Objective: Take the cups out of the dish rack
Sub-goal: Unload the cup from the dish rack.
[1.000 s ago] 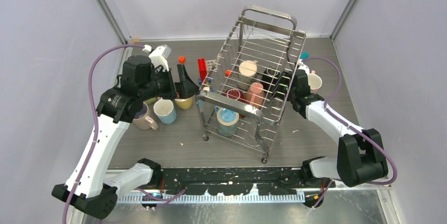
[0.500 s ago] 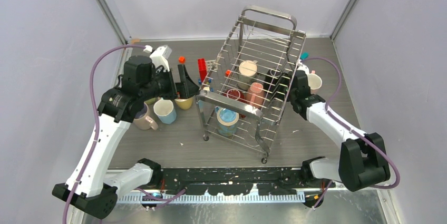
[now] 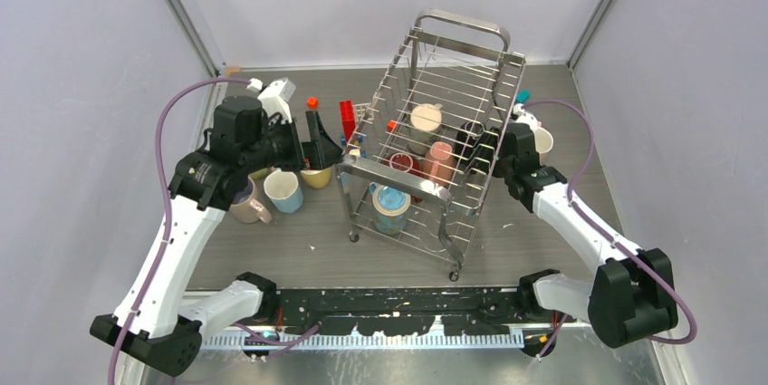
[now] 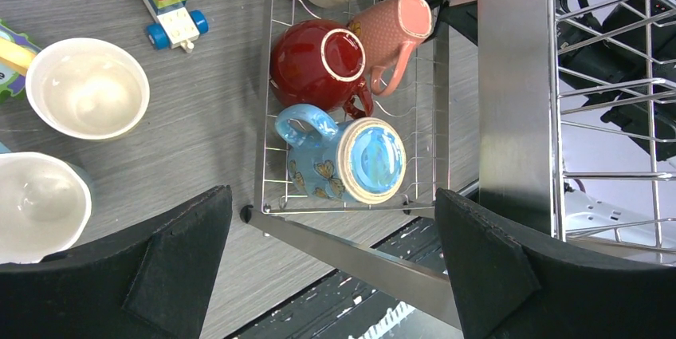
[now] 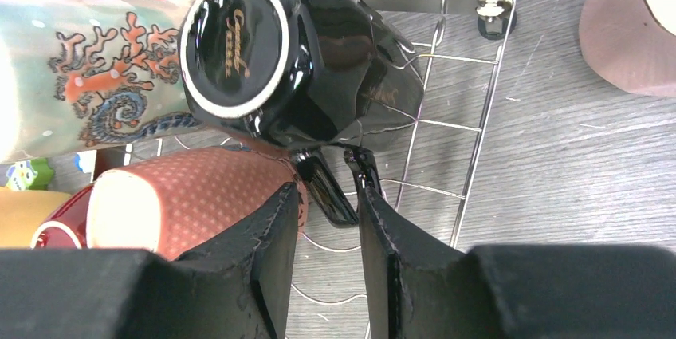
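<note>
right gripper has narrowed, fingers parted at the handle of the black cup; left gripper gapes wide, empty.

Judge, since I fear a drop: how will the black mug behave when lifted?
The black mug looks glossy and glazed, so probably slippery and chip-prone. If the right gripper pinches only its handle, it would likely swing.

The left gripper is hovering wide open over the table's left half; the right gripper, arm stretched forward, has its fingers parted at the handle of the black cup.
</note>
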